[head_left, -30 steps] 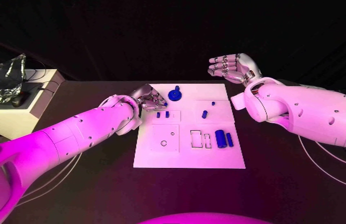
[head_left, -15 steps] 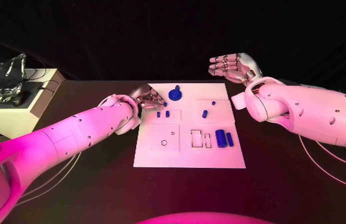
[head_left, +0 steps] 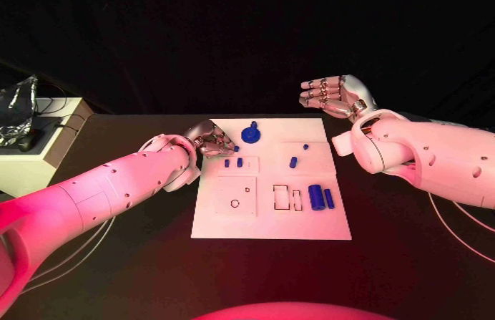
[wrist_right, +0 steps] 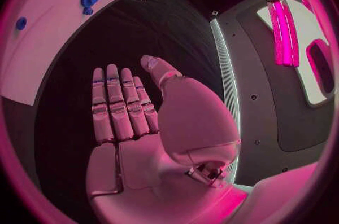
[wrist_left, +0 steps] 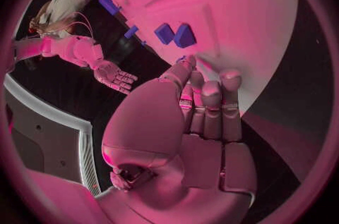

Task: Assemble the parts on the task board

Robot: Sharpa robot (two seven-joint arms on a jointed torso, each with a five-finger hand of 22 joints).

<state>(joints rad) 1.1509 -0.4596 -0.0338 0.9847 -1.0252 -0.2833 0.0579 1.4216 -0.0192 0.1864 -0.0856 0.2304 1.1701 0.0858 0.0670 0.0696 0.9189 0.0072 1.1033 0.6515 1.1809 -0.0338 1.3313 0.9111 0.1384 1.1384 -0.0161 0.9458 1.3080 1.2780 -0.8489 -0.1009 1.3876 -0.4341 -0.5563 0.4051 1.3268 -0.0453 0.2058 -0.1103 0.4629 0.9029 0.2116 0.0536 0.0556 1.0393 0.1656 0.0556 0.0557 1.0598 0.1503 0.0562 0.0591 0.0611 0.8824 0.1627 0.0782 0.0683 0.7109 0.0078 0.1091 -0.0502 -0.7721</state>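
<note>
The white task board (head_left: 235,220) lies in the middle of the black table. On it are a round blue knob part (head_left: 251,134), two short blue pegs (head_left: 233,163), a small blue piece (head_left: 293,163), a thick blue cylinder (head_left: 315,197) and a slimmer one (head_left: 328,199). My left hand (head_left: 212,140) is low over the board's far left corner, fingers together, with a small blue part (head_left: 235,148) at its fingertips (wrist_left: 185,66), not yet gripped. The two pegs (wrist_left: 175,35) lie just nearer to me than those fingertips. My right hand (head_left: 332,97) is raised beyond the board's far right corner, fingers straight, holding nothing (wrist_right: 134,105).
A white box (head_left: 36,155) with a crinkled silvery bag (head_left: 18,109) stands off the table's left edge. Thin cables (head_left: 454,227) trail on the table under my right arm. Outlined recesses (head_left: 287,198) show in the board's near half.
</note>
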